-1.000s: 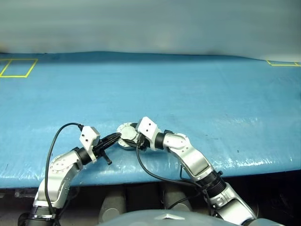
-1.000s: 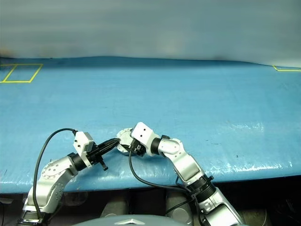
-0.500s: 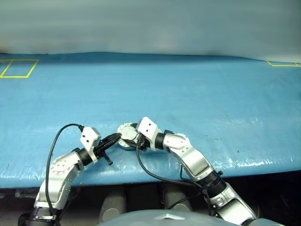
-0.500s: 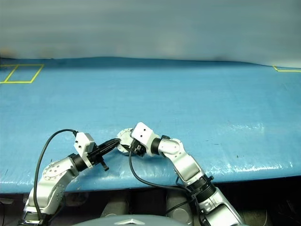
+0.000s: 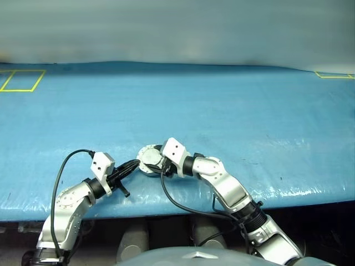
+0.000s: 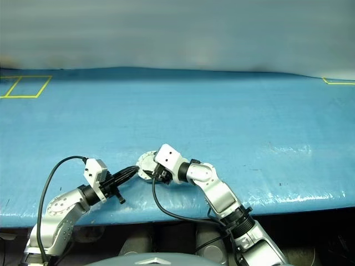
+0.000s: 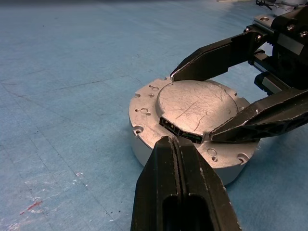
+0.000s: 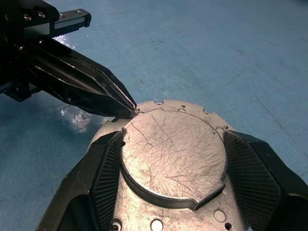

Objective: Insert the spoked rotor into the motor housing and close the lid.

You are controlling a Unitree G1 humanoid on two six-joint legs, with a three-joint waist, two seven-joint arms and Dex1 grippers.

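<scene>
Left pincer (image 7: 174, 144) lowered, one lid (image 7: 199, 107) closed

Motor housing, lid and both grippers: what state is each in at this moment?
motor housing: upright on the blue table, closed.
lid: shut flat on the housing, plain scratched silver face up.
right gripper: fingers clasp the two sides of the lid's raised centre.
left gripper: shut, tip at the housing's rim.

Scratched matt metal lid (image 8: 173, 159); glossy blue table cover (image 5: 233, 105).
</scene>
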